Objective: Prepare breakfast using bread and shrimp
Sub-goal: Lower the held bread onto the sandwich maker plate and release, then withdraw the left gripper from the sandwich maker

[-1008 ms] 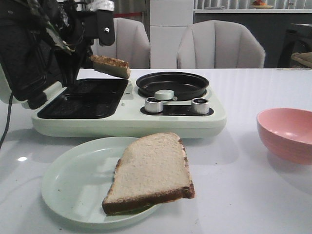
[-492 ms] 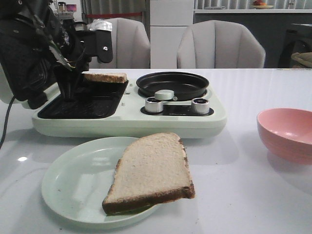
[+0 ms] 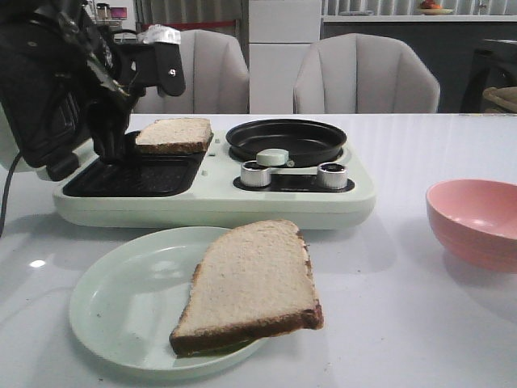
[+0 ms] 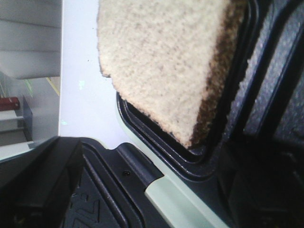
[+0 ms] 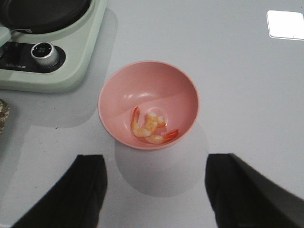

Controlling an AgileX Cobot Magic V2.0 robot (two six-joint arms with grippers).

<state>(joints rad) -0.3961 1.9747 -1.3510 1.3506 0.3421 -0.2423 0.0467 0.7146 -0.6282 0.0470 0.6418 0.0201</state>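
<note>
One bread slice (image 3: 174, 135) lies over the far right part of the sandwich maker's black grill plate (image 3: 121, 176); it also shows in the left wrist view (image 4: 161, 61). My left gripper (image 3: 113, 145) is just left of it, low over the grill, open (image 4: 156, 180) and holding nothing. The second bread slice (image 3: 250, 283) lies on the pale green plate (image 3: 113, 299), overhanging its right rim. The shrimp (image 5: 149, 126) lie in the pink bowl (image 5: 148, 104). My right gripper (image 5: 154, 190) hovers open and empty over the table, just short of the bowl.
The pale green sandwich maker (image 3: 210, 202) has its lid raised at the left, a round black pan (image 3: 284, 139) on the right and two knobs (image 3: 331, 175) in front. The pink bowl (image 3: 477, 222) stands at the table's right. Chairs stand behind the table.
My left gripper has come down and brought the bread from tilted in the air to lying on the grill's far right part, and the slice is now out of the jaws.
</note>
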